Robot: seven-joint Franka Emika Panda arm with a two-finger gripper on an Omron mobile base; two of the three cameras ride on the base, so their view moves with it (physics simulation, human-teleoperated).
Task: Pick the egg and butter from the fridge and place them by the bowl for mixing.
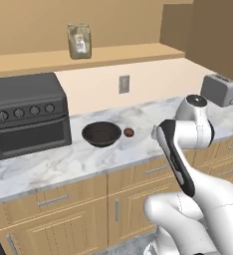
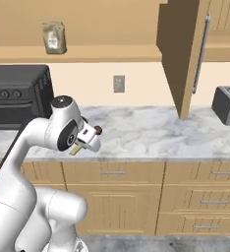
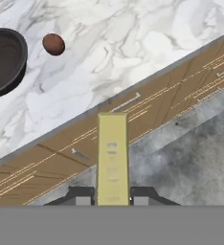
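- Egg [image 1: 129, 132] sits on the counter [image 1: 63, 164] just right of the bowl [image 1: 101, 134], near but apart from it; this half looks done.
- Butter [image 3: 112, 158] is a pale yellow stick pinched between the fingers [image 3: 140, 196], which press on its two sides; it sticks out ahead of the hand.
- In the hand view the butter hangs over the cabinet fronts [image 3: 47, 167] and floor [image 3: 190, 158], short of the counter edge and well apart from the bowl [image 3: 4, 60].
- In the right base view the gripper [image 2: 85, 142] sits at the counter front, butter [image 2: 75, 150] poking out below it.
- Left to do: carry the butter over the counter, set it by the bowl, let go.
- Fridge not judged here.
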